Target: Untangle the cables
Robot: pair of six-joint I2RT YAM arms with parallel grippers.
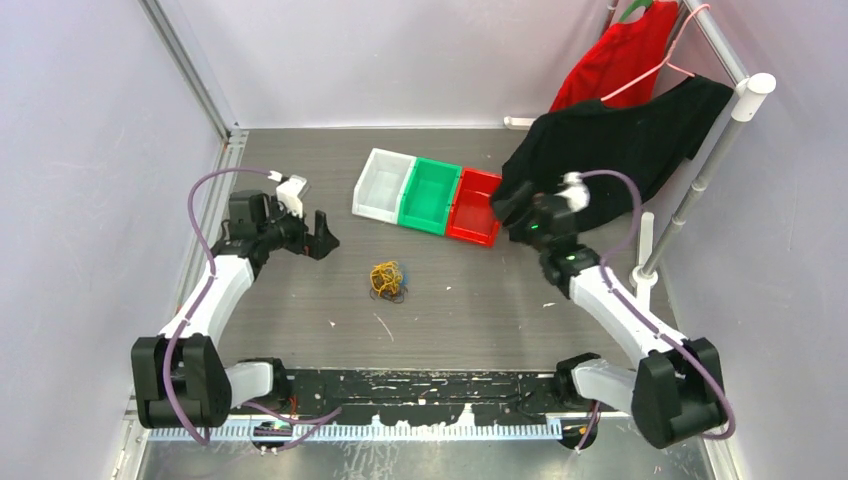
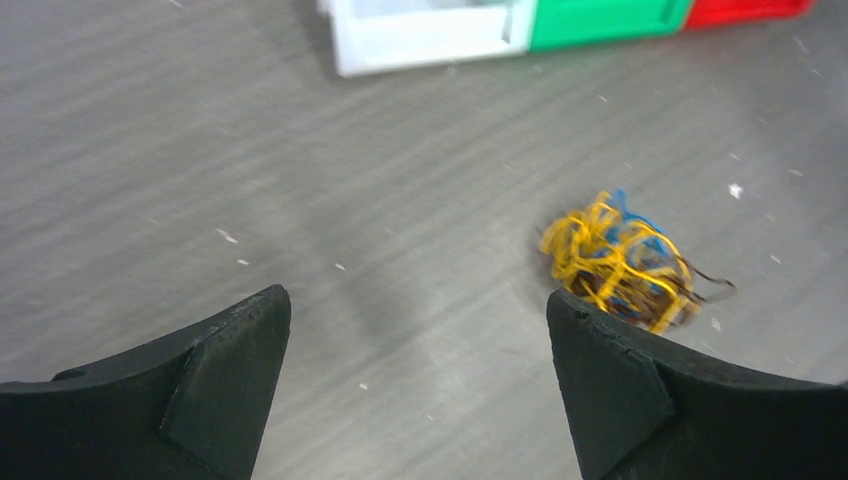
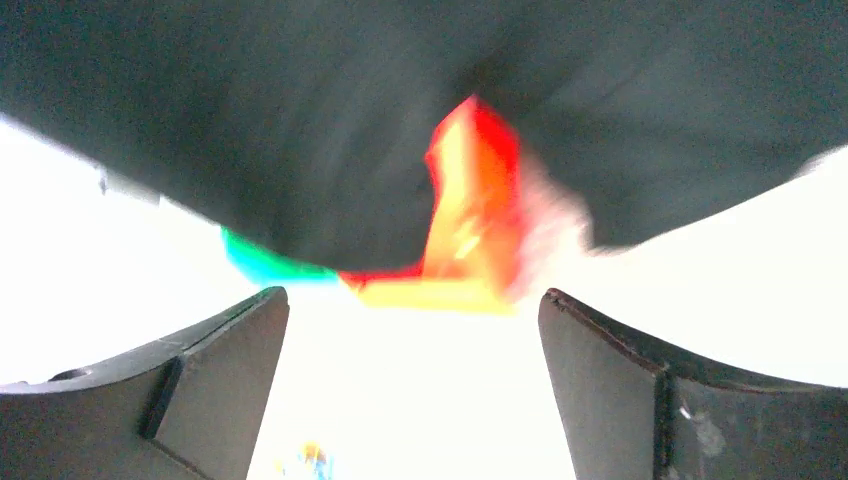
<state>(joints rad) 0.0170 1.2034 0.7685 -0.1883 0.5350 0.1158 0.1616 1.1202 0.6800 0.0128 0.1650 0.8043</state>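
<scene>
The grey wood-grain table (image 1: 300, 320) fills the middle of the overhead view. At upper right a black hanging garment (image 1: 640, 140) is behind the black two-finger right gripper (image 1: 508, 208), jaws wide apart and empty (its wrist view is mostly glare). The left gripper (image 1: 322, 238), likewise spread and holding nothing, sits left of centre. The cables (image 1: 388, 280), a roundish wad of thin orange-yellow, blue and dark strands with no clear long axis, lie on the table just below-right of it, nearer it than the right.
</scene>
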